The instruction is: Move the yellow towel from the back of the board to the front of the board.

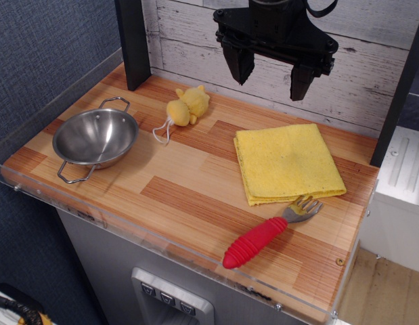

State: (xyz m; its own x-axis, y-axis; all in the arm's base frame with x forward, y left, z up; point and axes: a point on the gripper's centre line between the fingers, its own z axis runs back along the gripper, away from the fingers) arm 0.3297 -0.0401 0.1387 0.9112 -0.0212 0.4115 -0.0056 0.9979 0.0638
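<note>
One yellow towel point(288, 162), folded flat, lies on the right half of the board point(175, 193), below the gripper point(270, 73), whose two black fingers point(237, 64) hang spread wide and empty above it, no contact. Just in front, a red-handled fork point(267, 232) has its tines touching the towel's front edge. Off left sit a yellow plush toy point(187, 106) and a steel bowl point(95, 137).

whitewashed plank wall point(371, 81) | blue textured wall point(40, 61) | light wood floor point(385, 291)
</note>
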